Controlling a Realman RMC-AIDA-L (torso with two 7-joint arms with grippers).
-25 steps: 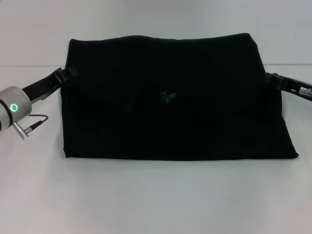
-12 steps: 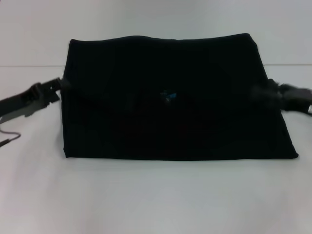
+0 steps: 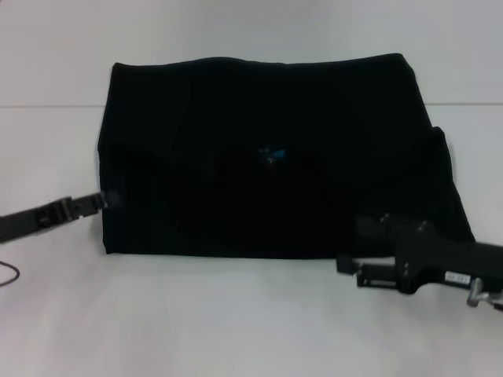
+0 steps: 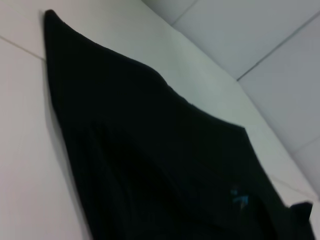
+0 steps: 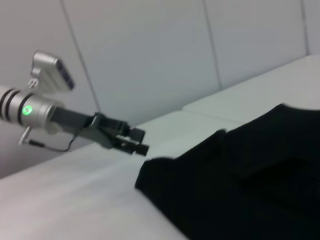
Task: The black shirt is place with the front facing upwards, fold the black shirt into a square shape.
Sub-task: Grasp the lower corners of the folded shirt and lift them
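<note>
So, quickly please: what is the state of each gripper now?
Left gripper: at the shirt's left edge; cannot be told.
Right gripper: at the shirt's near right edge; cannot be told.

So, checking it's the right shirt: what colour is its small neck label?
Blue, on the black shirt; neck label shows best in the head view.

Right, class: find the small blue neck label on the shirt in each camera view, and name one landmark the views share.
Head view: blue label at the centre of the shirt.
Left wrist view: label low on the shirt, towards the picture's lower right.
Right wrist view: not visible.
Shared landmark: the shirt's edge beside the left gripper, which the right wrist view also shows.
</note>
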